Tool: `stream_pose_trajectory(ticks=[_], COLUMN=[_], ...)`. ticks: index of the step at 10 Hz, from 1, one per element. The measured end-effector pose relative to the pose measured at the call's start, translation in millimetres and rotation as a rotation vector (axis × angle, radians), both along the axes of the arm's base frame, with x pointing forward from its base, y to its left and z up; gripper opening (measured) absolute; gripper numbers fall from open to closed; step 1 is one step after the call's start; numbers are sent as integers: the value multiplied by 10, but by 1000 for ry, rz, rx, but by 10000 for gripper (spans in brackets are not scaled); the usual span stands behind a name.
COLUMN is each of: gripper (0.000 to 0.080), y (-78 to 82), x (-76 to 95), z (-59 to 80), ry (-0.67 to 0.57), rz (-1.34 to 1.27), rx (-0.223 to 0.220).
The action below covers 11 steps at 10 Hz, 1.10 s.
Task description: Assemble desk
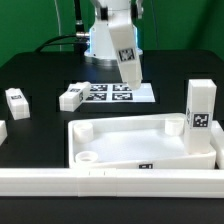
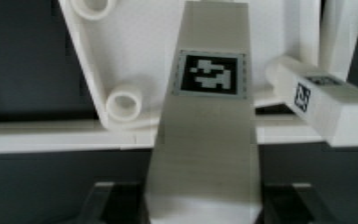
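My gripper point(image 1: 120, 46) is shut on a white square desk leg point(image 1: 128, 68), which hangs slightly tilted above the marker board, behind the desk tabletop point(image 1: 120, 135). In the wrist view this leg point(image 2: 208, 120) runs up the middle with its tag facing the camera, and the dark fingers point(image 2: 115, 196) press on both of its sides. The tray-like tabletop point(image 2: 91, 60) lies below, with a round corner socket point(image 2: 126, 103) beside the leg's line. Another leg point(image 1: 199, 110) stands upright at the tabletop's corner on the exterior view's right, and the wrist view shows that leg point(image 2: 327, 100) too.
The marker board point(image 1: 110, 93) lies flat behind the tabletop. Loose white legs lie on the black table at the exterior view's left point(image 1: 17, 99), near the board point(image 1: 71, 97) and at the edge point(image 1: 2, 130). A long white rail point(image 1: 90, 181) runs along the front.
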<state>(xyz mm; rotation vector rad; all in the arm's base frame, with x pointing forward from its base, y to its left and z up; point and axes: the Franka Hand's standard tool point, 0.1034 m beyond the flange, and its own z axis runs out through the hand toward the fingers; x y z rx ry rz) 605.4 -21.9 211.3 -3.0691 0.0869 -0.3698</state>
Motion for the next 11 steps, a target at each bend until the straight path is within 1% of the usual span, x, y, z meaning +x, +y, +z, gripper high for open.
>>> stream_pose_trajectory(ticks=[1,2,3,4,5,6,10,11], gripper=[288,288,288,288,288,288,288,288], y=[-12,-23,-40,-74,-122,-139,-134,-183], x=[-34,-21,14,48,51,84,76,128], z=[-64,-57,-62,-99,-105,-76,-116,-137], ry=[-44,-67,-87,-102,-101,-106,-100,-101], rz=[-5,-7,15,62,86,89,95,131], rx=[-12,-17,-40,-80,-94,-96,-100,-133])
